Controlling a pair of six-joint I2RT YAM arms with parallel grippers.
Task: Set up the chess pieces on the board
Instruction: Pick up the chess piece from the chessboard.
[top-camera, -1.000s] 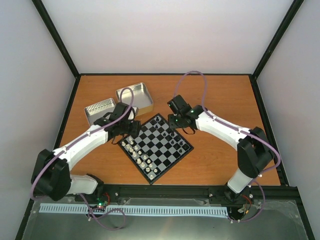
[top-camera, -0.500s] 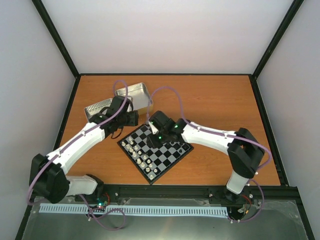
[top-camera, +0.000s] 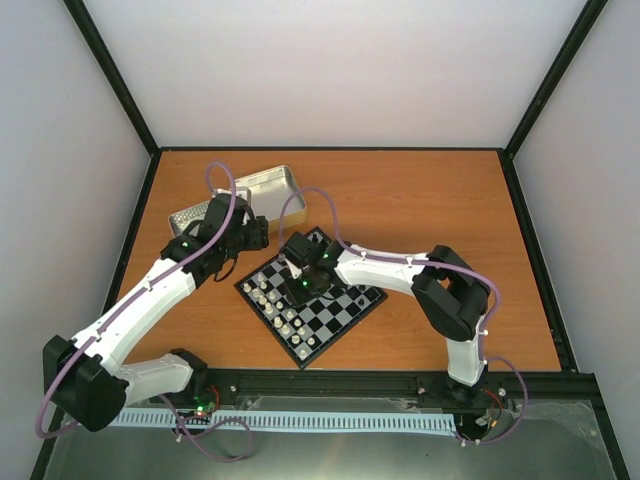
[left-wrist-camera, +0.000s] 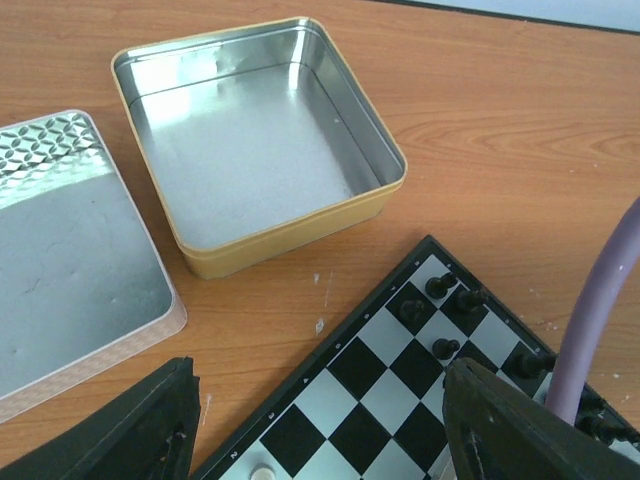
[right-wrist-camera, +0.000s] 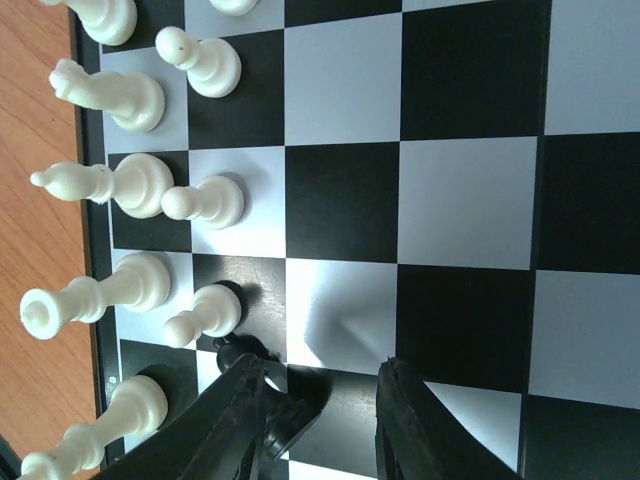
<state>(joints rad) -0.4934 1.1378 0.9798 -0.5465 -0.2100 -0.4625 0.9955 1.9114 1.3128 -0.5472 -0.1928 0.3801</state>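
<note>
The board (top-camera: 340, 300) lies turned like a diamond in the middle of the table. Cream chess pieces (top-camera: 275, 305) line its near-left side and black ones (top-camera: 362, 293) its far-right side. My right gripper (top-camera: 300, 275) hovers low over the cream side. In its wrist view its jaws (right-wrist-camera: 320, 420) stand open over the board (right-wrist-camera: 460, 200). A small black piece (right-wrist-camera: 275, 405) lies tipped against the left finger (right-wrist-camera: 225, 425), next to cream pawns (right-wrist-camera: 205, 200). My left gripper (left-wrist-camera: 320, 440) is open and holds nothing, high beside the tin, short of the board's far-left edge (left-wrist-camera: 330, 345).
An open silver tin (left-wrist-camera: 290, 225) with a yellow wall and its patterned lid (left-wrist-camera: 70, 260) lie beyond the board at the far left, also in the top view as the tin (top-camera: 270, 185) and the lid (top-camera: 195, 215). A black frame rims the table.
My right gripper swung left across the board from the black side to the cream side. My left gripper drew back from the board toward the tins and opened wider.
</note>
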